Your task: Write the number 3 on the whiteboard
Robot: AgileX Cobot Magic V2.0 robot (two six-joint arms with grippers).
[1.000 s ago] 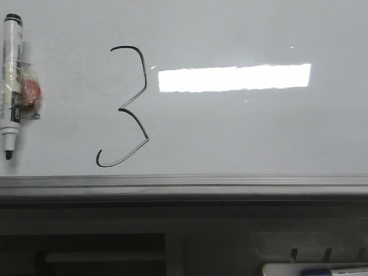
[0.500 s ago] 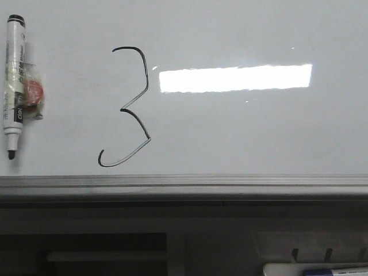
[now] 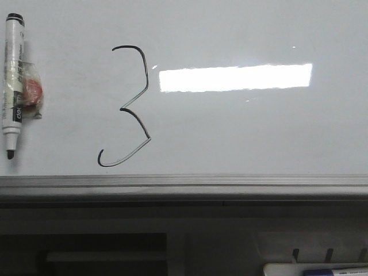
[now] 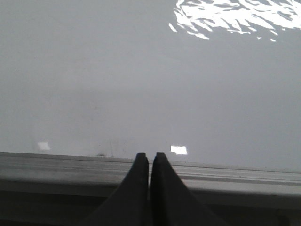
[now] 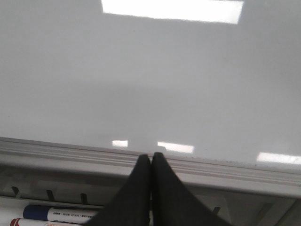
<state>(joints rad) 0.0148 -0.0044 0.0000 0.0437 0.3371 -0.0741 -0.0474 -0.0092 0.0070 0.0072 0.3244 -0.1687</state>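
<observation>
**Both grippers closed and empty; 3 drawn, marker parked on board**

Left gripper [image 4: 150, 160]: fingers pressed together, nothing between them, tips over the grey bottom rail [image 4: 56, 165]. Right gripper [image 5: 151, 162]: likewise pinched closed and empty, poised over the same rail, with spare markers [image 5: 61, 214] lying in a tray below.

On the whiteboard [image 3: 259, 132]: the number 3 [image 3: 127, 107], a thin black line, tall and angular, pointed at the middle, hooked at the lower tail, just left of the bright glare [image 3: 236, 77]. Looks complete; task judged essentially done.

Far left on the board: a black-capped marker [image 3: 12, 86], upright, tip down, uncapped at the nib, seemingly stuck in place by a taped red lump [image 3: 30, 93], probably a magnet.

Handling, as a judgement: marker light, rigid, smooth plastic, likely slippery under hard pads. Best taken across the barrel, clear of the tape bundle and well above the nib. Some pull probably needed to break it free. Board glossy and stiff; fresh ink prone to smearing if brushed, so worth steering clear of the digit.
</observation>
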